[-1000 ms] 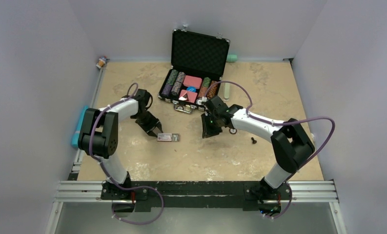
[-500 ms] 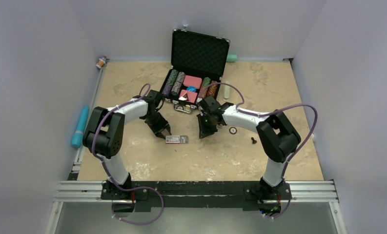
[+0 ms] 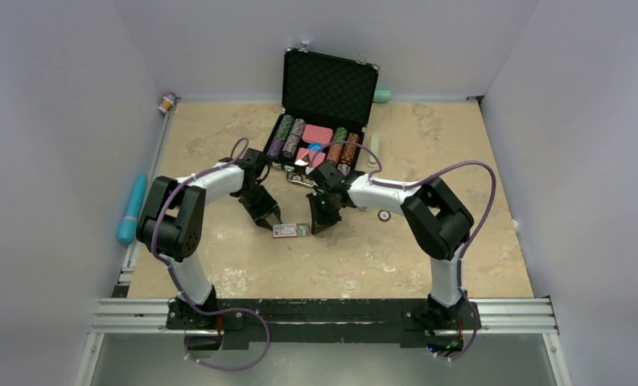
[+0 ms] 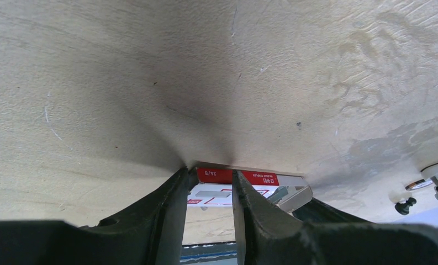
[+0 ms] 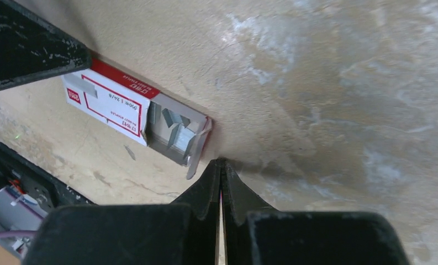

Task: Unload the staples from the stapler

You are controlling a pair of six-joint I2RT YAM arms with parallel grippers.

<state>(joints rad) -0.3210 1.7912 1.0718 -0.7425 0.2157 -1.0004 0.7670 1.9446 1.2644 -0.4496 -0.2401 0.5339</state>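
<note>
staple box [image 5: 109,105]: red-white | staples [image 5: 177,134]: silvery-grey | table [image 5: 327,83]: mottled beige

Open black case [image 3: 330,84] of poker chips [image 3: 291,137], mint-green object [image 3: 382,96] behind it, teal tube [image 3: 131,209] at the beige tabletop's [image 3: 436,137] left edge

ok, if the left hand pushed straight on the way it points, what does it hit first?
The red-and-white staple box: its end sits right at the gap of the open left hand. Depth is unclear, so they may already touch; the table lies just under it.
</note>
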